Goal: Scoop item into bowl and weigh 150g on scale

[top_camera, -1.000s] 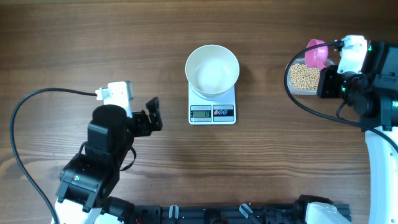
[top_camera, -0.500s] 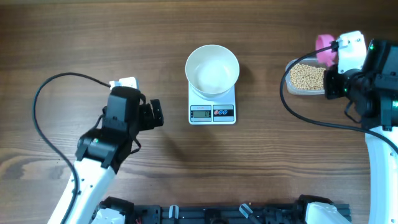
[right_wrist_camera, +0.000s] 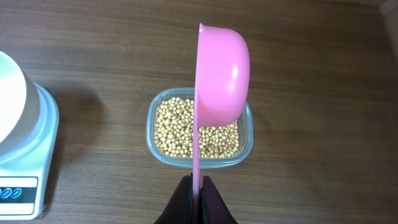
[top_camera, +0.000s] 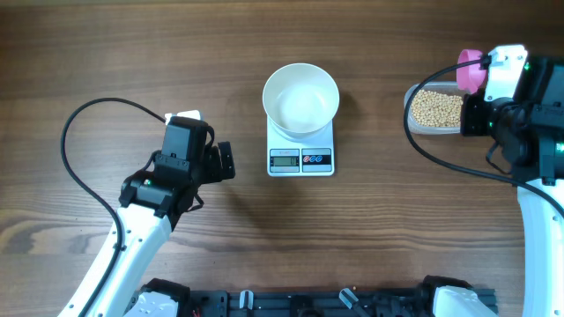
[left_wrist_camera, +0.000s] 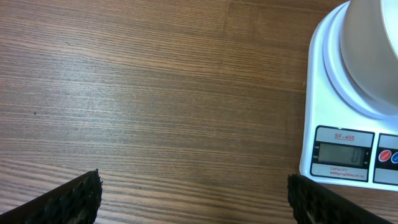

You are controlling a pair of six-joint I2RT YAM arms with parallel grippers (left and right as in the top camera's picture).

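On wood-grain table [top_camera: 132, 53]: scale [top_camera: 300, 151] bearing white bowl [top_camera: 300, 97].

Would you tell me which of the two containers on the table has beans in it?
The clear plastic tub below the pink scoop holds the beans; the white bowl on the scale is empty.

Overhead looks straight down on the whole surface [top_camera: 132, 53]; both wrist cams sit low, each catching the scale [left_wrist_camera: 342, 134] too.
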